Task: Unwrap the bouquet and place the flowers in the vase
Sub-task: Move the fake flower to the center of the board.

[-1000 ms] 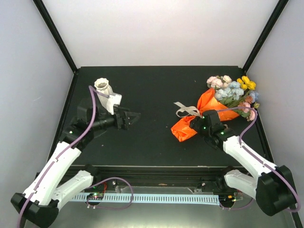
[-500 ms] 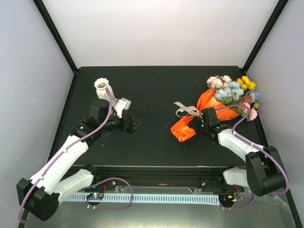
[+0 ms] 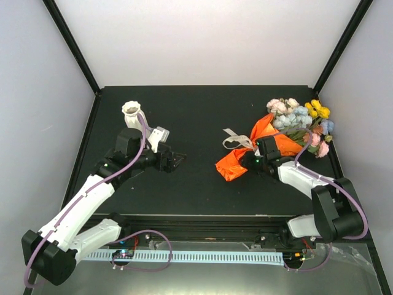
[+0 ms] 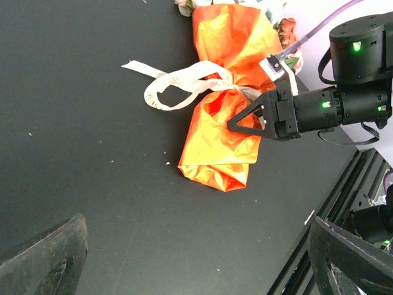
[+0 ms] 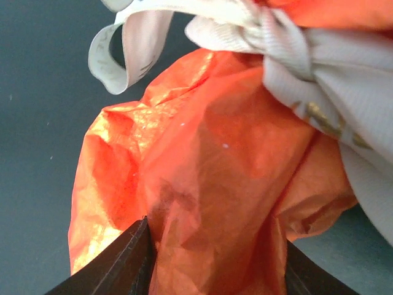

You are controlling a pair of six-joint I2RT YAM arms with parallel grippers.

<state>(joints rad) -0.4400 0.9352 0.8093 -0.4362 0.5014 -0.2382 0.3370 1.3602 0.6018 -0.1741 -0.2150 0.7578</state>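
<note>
The bouquet (image 3: pixel 236 165) lies on the right of the black table, its orange paper wrap pointing left. The flowers (image 3: pixel 301 117), pink, cream, pale-blue and yellow, stick out at its far right end. My right gripper (image 3: pixel 249 161) is shut on the wrapped stem end; in the right wrist view the orange paper (image 5: pixel 209 184) fills the gap between both black fingers (image 5: pixel 123 264). The off-white ribbed vase (image 3: pixel 131 114) stands upright at the far left. My left gripper (image 3: pixel 175 161) hangs open in front of the vase, apart from the bouquet (image 4: pixel 227 123) and holding nothing.
A cream ribbon (image 3: pixel 236 140) is knotted round the wrap's middle, its loops trailing left over the table (image 4: pixel 184 83). The table's front rail (image 3: pixel 202 218) runs along the near edge. White walls and black corner posts enclose the back and sides.
My right gripper has closed on the orange wrap and pushed in, and the bouquet has shifted slightly left. My left arm swung a little right, then held still with its jaws wide.
</note>
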